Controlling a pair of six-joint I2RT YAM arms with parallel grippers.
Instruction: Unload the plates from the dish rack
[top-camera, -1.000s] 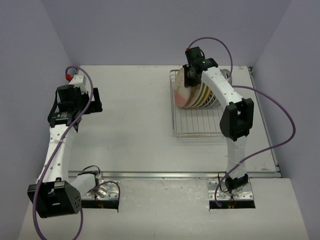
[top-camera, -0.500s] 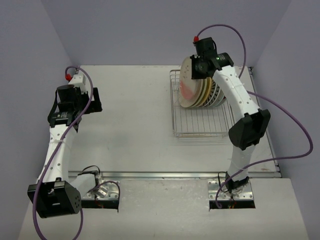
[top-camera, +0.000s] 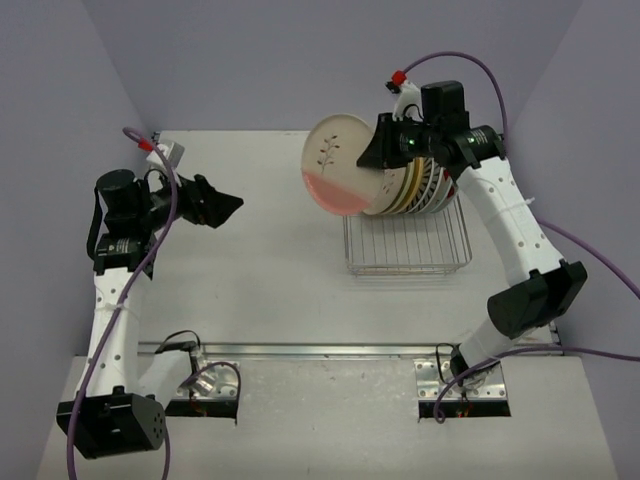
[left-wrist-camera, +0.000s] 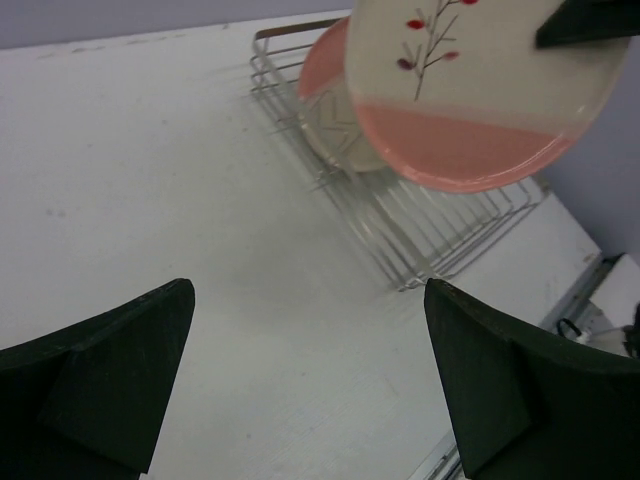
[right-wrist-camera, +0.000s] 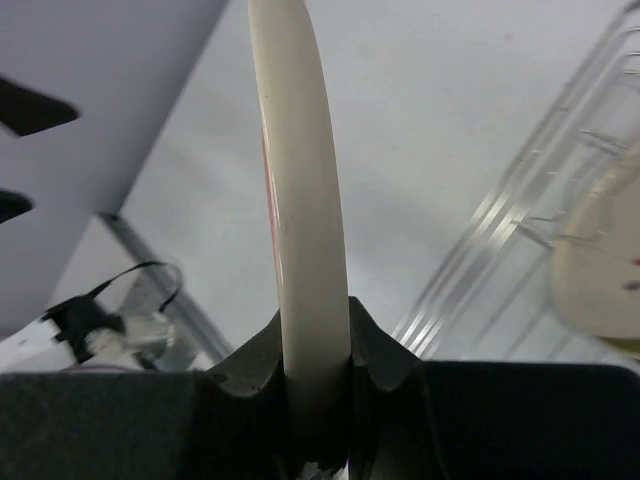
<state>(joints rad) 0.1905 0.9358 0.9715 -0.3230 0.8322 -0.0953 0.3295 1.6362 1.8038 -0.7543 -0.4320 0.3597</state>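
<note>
My right gripper (top-camera: 378, 152) is shut on the rim of a cream plate with a pink lower part and a red twig mark (top-camera: 337, 165). It holds the plate in the air, left of and above the dish rack (top-camera: 405, 252). The plate shows edge-on between the fingers in the right wrist view (right-wrist-camera: 300, 200) and face-on in the left wrist view (left-wrist-camera: 480, 90). Several more plates (top-camera: 415, 186) stand on edge at the rack's far end. My left gripper (top-camera: 222, 207) is open and empty over the bare table, pointing right toward the rack (left-wrist-camera: 420, 215).
The rack sits at the table's back right near the purple wall. A metal rail (top-camera: 350, 349) runs along the table's near edge. Purple cables (top-camera: 560, 235) loop beside the right arm.
My right gripper has lifted the pink-and-cream plate out of the rack and swung it up and left. My left gripper has turned and reached right toward the rack.
</note>
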